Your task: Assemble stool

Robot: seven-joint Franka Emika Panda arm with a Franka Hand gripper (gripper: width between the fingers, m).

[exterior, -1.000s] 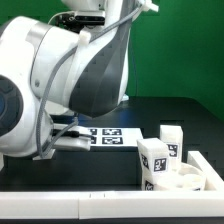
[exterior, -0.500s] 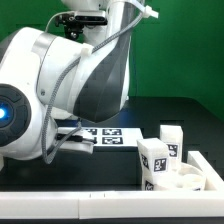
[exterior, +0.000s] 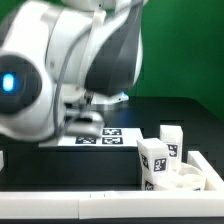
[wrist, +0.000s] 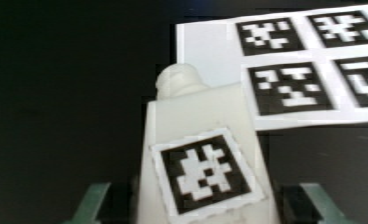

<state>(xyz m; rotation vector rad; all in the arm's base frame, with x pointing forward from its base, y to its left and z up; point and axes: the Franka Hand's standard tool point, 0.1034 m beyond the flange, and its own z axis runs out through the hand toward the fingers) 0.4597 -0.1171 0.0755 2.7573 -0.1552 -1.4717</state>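
Note:
In the wrist view a white stool leg [wrist: 195, 120] with a black-and-white tag is held lengthwise above the black table, its rounded end pointing at the marker board [wrist: 213, 48]. My gripper [wrist: 207, 205] straddles the leg's near end, one finger [wrist: 101, 202] on each side, shut on it. In the exterior view the arm's bulky body hides the gripper and this leg. At the exterior view's right stand two more tagged legs [exterior: 155, 162] [exterior: 172, 140], next to the round seat [exterior: 190, 180] with its sockets.
The marker board [exterior: 100, 137] lies flat on the black table just behind the arm. A low white rail [exterior: 70, 205] runs along the table's front edge. The large white robot body [exterior: 60, 70] fills the exterior view's left half.
The arm's body has swung across the exterior view and is now blurred with motion. The legs and seat at the right have not moved.

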